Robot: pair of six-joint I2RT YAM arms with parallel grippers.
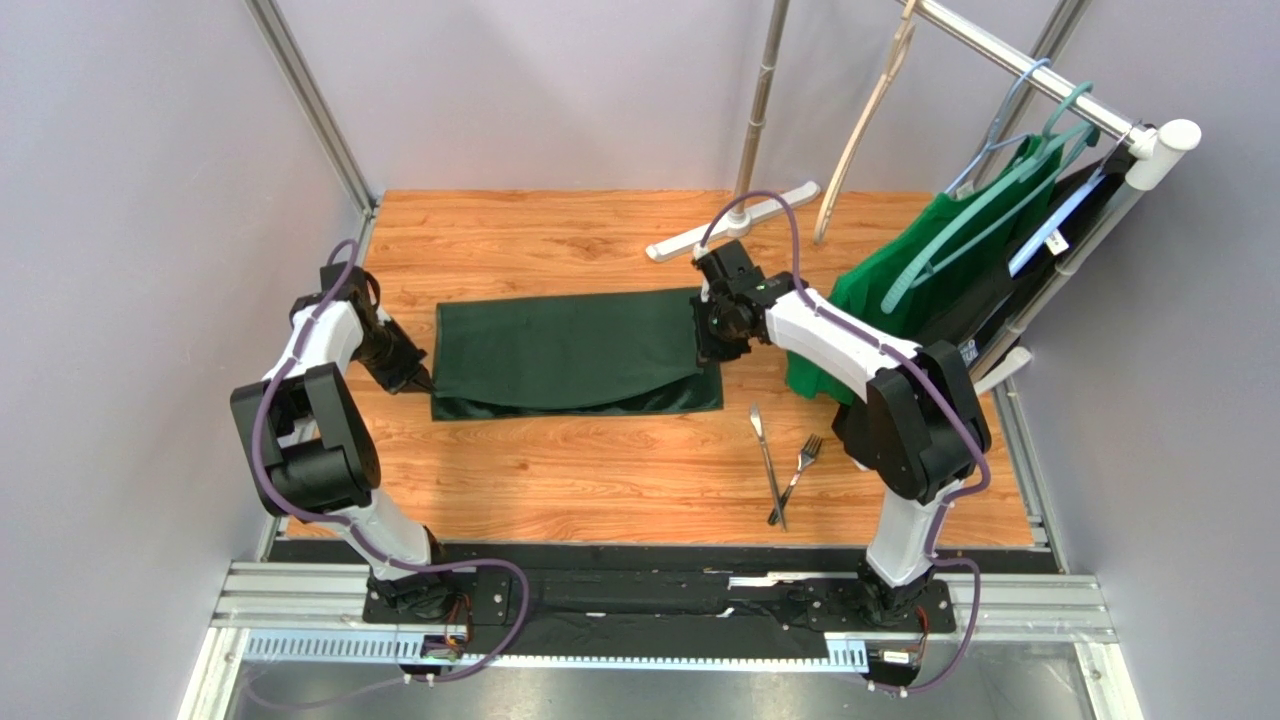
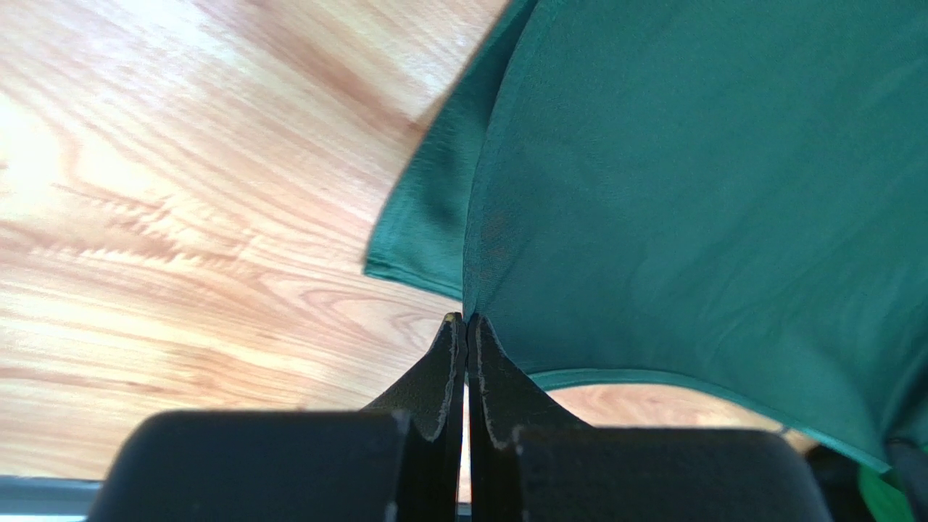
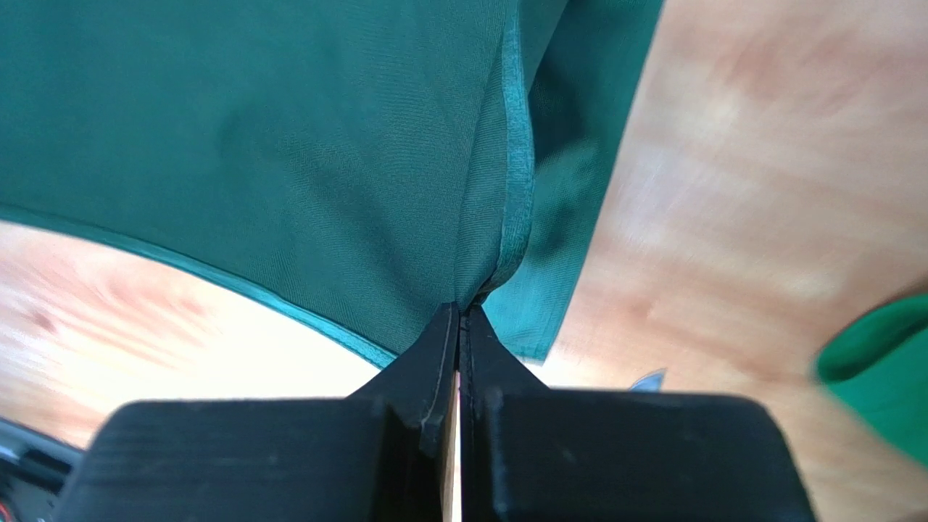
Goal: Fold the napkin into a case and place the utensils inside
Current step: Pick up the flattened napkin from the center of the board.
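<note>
The dark green napkin lies doubled over in a wide band on the wooden table, its upper layer sagging in a curve at the near edge. My left gripper is shut on its left end; the left wrist view shows the cloth pinched at the fingertips and lifted off the wood. My right gripper is shut on its right end, the cloth pinched at the tips. The two silver utensils, a knife and a fork, lie crossed near the right arm's base.
A clothes rack stands at the back right with a brighter green garment on a teal hanger. A white rack foot lies on the table behind the napkin. Grey walls close in the left and back sides.
</note>
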